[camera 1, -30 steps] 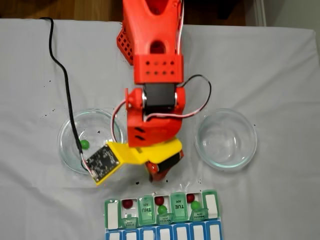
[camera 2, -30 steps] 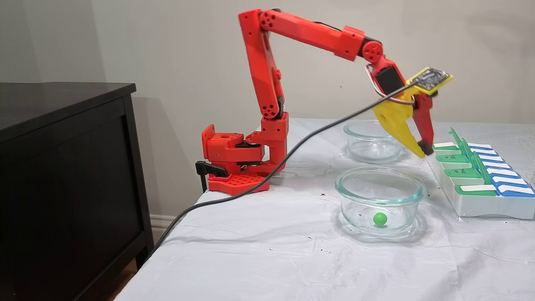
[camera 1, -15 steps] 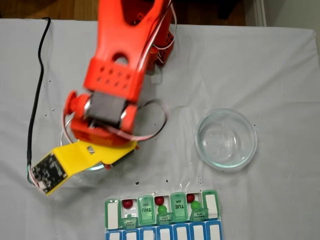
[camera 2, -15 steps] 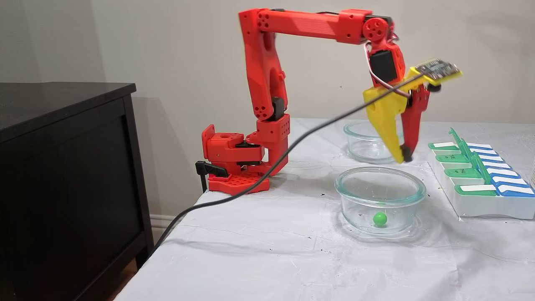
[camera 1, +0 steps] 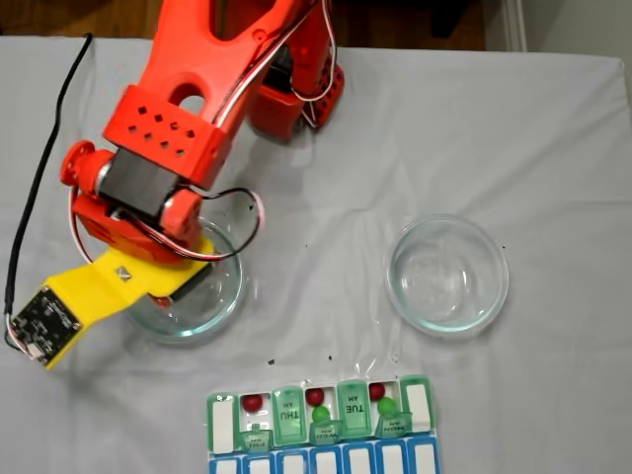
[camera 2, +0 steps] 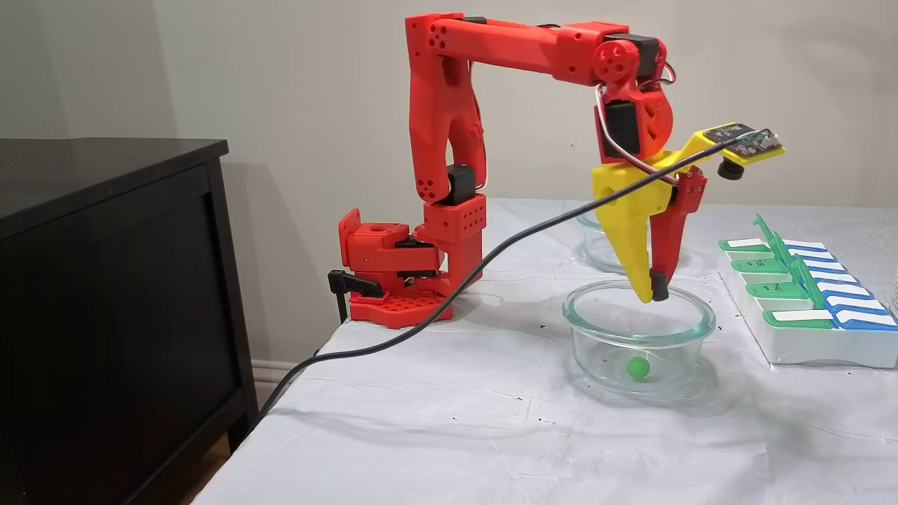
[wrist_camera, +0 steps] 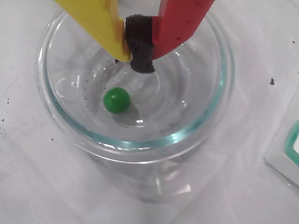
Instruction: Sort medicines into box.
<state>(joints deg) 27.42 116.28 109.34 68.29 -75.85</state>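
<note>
Hidden from above under the red arm (camera 1: 163, 148) and yellow pincer mount: most of the left glass dish (camera 1: 212, 306), with the green ball inside it out of sight there. Cut by the lower edge: the blue row (camera 1: 326, 462) of the pill box (camera 1: 222, 420). Too small to read: the labels on the small folded lids. Cropped at the top of the wrist view: both pincer (wrist_camera: 140, 63) fingers, tips pressed together on dark padding. Clipped at the right edge: a box corner (wrist_camera: 287, 151). Partly hidden in the side view: the far dish (camera 2: 596, 249), behind the pincer.
</note>
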